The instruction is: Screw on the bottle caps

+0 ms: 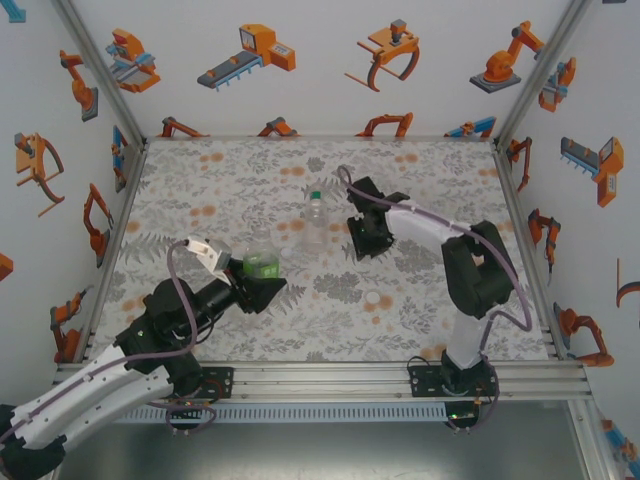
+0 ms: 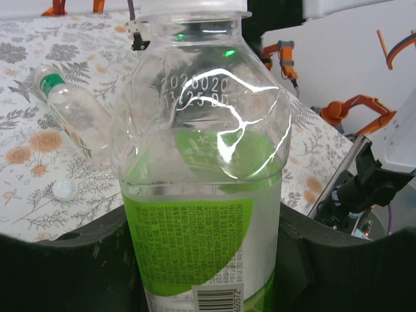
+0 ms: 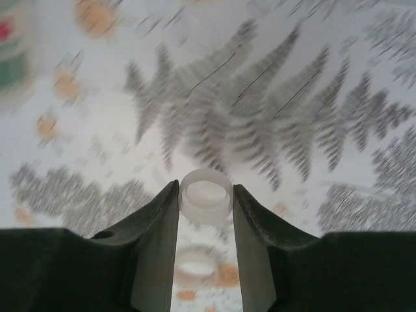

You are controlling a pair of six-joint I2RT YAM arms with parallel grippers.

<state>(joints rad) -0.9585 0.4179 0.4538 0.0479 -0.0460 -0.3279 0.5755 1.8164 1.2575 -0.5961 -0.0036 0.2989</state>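
Green-labelled bottle (image 2: pixel 201 214) sits clamped in the left gripper's (image 1: pixel 258 284) jaws, left of the table's (image 1: pixel 200 180) middle; the right gripper's (image 1: pixel 368 238) jaws pinch a white cap (image 3: pixel 205 195).

Tabletop (image 1: pixel 430 180): white ground that bore a grey fern-leaf print with scattered orange blossoms.
Walls (image 1: pixel 320 90): white, printed with orange, blue and grey robot arms.
Green-labelled bottle (image 2: pixel 195 247): clear; its label was lime green with fine dark print and a black barcode on white.
Second bottle (image 1: pixel 315 228): clear, topped by a green cap (image 1: pixel 316 196).
Screw cap (image 3: pixel 205 195): translucent white.
Loose cap (image 2: pixel 64 188): white.
Front rail (image 1: pixel 320 375): silver-grey.
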